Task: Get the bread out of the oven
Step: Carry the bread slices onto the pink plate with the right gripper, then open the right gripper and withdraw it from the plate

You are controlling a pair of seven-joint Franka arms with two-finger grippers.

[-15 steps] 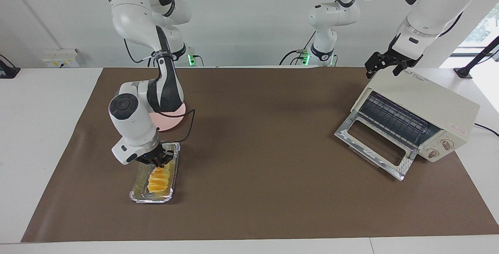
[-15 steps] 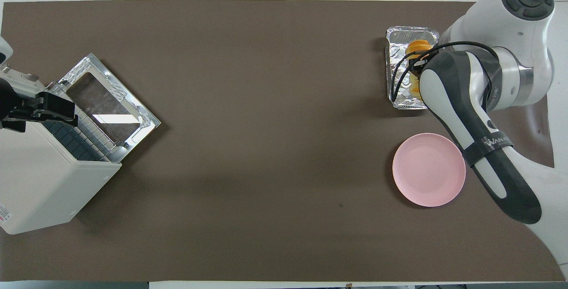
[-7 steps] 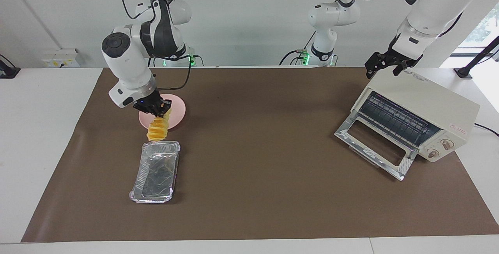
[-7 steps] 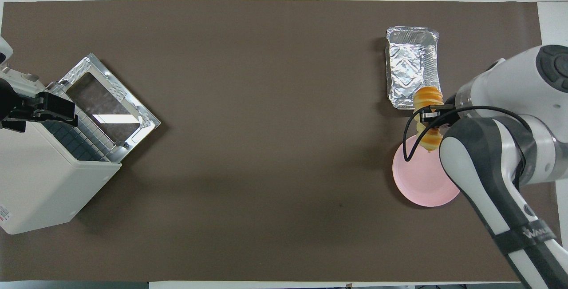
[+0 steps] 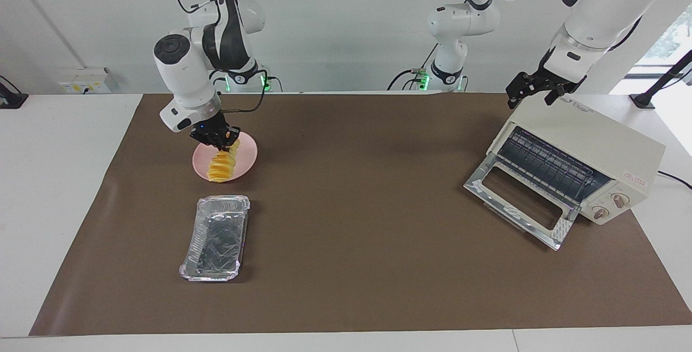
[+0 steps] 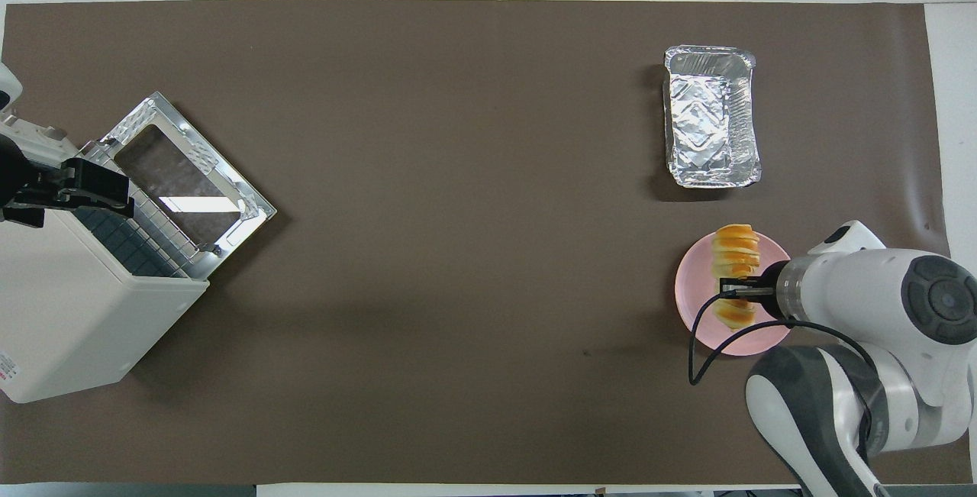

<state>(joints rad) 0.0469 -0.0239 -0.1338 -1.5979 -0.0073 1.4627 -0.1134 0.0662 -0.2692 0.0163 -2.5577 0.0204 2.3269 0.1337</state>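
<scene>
We see the right gripper clenched on the bread over the pink plate | foil tray farther from the robots | left gripper waits above the oven, door down, fingers spread.

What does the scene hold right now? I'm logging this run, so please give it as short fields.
bread: ridged golden-yellow loaf, held over the round pink plate
right gripper: shut on bread
foil tray: crinkled silver rectangular tray, empty, farther from the robots than the plate
oven: boxy cream-white toaster oven, door down
left gripper: over the oven's top, waiting
</scene>
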